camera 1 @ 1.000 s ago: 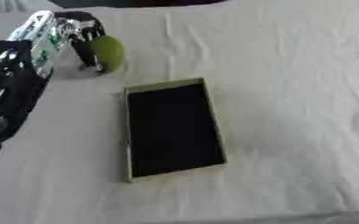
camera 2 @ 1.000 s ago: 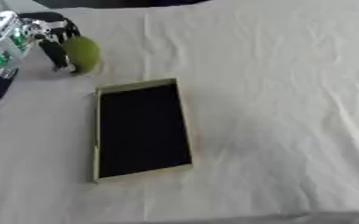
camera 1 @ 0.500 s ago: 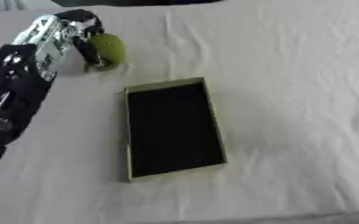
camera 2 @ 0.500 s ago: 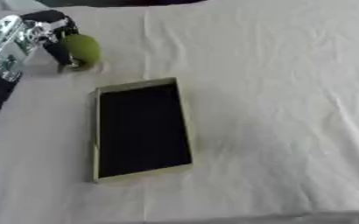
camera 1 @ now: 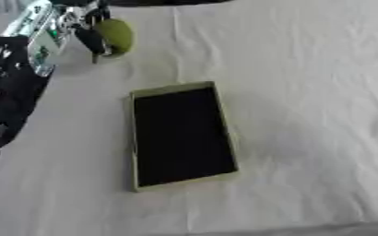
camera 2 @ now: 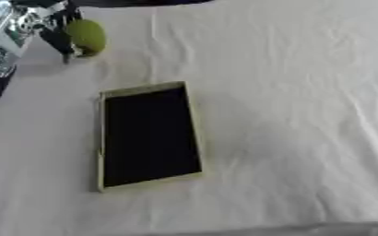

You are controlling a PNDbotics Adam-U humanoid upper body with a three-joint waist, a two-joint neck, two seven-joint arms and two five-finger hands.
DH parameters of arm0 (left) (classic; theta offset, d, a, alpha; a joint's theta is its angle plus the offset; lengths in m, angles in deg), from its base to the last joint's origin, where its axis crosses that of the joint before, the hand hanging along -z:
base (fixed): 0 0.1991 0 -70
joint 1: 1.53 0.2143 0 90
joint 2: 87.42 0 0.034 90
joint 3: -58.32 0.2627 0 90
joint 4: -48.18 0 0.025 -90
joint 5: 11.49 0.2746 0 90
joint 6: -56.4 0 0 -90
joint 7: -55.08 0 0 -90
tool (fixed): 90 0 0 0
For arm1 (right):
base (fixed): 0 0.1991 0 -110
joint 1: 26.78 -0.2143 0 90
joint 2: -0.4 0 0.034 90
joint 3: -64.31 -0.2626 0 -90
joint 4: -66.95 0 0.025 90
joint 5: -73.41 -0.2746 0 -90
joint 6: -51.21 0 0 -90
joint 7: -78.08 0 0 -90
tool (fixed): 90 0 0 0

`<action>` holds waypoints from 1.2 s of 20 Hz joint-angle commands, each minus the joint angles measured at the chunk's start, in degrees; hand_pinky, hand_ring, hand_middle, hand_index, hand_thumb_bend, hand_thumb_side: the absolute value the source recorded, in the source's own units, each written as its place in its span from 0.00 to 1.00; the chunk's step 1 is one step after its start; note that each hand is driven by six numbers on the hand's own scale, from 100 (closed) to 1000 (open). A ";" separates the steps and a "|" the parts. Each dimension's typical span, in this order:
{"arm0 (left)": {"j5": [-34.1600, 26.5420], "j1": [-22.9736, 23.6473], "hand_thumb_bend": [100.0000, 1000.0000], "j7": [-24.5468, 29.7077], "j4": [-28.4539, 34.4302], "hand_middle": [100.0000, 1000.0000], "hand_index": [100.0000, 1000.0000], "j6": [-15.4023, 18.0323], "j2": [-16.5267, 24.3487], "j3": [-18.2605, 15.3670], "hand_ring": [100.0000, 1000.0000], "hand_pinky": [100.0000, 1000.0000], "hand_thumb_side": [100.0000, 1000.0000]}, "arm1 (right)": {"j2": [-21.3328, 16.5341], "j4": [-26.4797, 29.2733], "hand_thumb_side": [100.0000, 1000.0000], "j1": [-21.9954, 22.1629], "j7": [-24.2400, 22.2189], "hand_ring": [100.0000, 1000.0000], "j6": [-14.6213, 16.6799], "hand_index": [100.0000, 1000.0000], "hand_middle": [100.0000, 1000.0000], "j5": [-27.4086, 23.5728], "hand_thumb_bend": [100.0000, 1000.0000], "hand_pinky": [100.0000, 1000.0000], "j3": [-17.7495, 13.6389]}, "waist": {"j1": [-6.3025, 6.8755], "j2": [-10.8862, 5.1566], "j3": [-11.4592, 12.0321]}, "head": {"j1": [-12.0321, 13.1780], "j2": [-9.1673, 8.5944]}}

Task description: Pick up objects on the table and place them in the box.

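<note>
Open box (camera 1: 182,134) mid-table (camera 1: 305,92) — bare cloth all around it.

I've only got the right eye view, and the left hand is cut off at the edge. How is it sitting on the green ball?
Observer: The left eye view shows most of the left hand. Its dark fingers curl round the left side of the green ball.
Operator: Where does the arm run? I see only a scrap.
Observer: The forearm runs down the left edge of the view, left of the box and apart from it.
Operator: Is the right hand anywhere?
Observer: No, it shows in neither view.
</note>
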 commanded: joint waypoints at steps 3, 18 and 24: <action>-2.89 -0.86 0.35 -0.44 8.11 0.35 0.54 2.27 3.83 0.45 0.41 0.41 0.00 | -1.13 0.92 0.61 -0.20 -0.02 0.67 0.03 0.80 0.57 0.08 0.00 0.85 -0.48 | -0.18 -1.39 0.08 | -0.46 0.04; -14.71 1.83 0.34 1.04 29.54 0.34 0.52 12.12 8.92 11.89 0.40 0.42 0.00 | -1.51 0.92 0.60 -0.48 -0.11 0.67 0.37 0.80 0.57 -0.13 0.00 0.85 -0.46 | -0.05 -1.27 -0.19 | -0.56 -0.25; -18.25 2.94 0.34 4.12 37.43 0.34 0.52 9.89 9.95 13.42 0.40 0.42 0.00 | -1.48 0.92 0.60 -0.51 -0.09 0.67 0.45 0.80 0.57 -0.17 0.00 0.85 -0.50 | -0.06 -1.20 -0.29 | -0.37 -0.43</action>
